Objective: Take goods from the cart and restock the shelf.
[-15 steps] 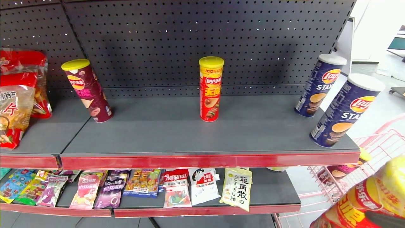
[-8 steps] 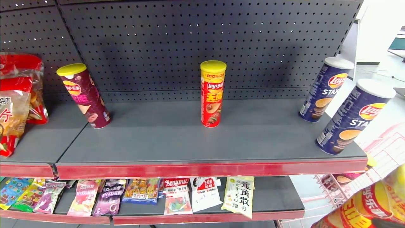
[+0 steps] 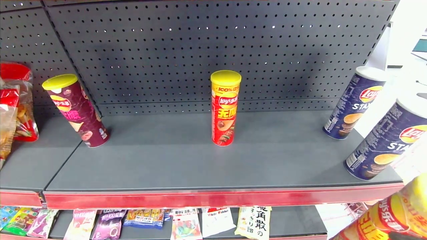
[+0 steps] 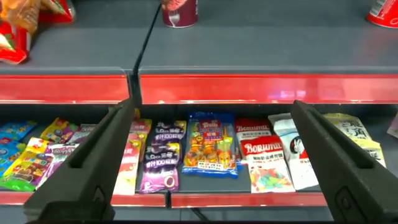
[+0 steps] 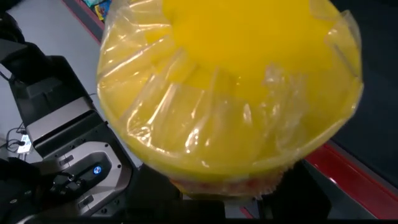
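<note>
Sweeping from the left, snack bags (image 3: 13, 100) sat cut off at the picture's edge, a maroon can (image 3: 75, 111) stood on the grey shelf (image 3: 166, 166), and a red can (image 3: 225, 108) held dead centre, well apart from it. Down low, the left gripper (image 4: 212, 106) hung with fingers spread wide and nothing between them, facing the candy packets (image 4: 211, 149) on the lower tier. Over to the right stood a rear blue can (image 3: 355, 103) and a front blue can (image 3: 387, 140), the latter near the red front lip (image 3: 213, 199). And there was the task's item: the held can (image 3: 393, 216), red with a yellow lid, low at far right below shelf level, clasped by the right gripper (image 5: 224, 205). Its fingers were mostly buried behind the film-wrapped lid, so the grip was probably firm, not proven. The danger, as judged: lifting in could clip the front blue can and tip it over the lip, or the base could snag that lip. The held can's lower body ran out of view.
</note>
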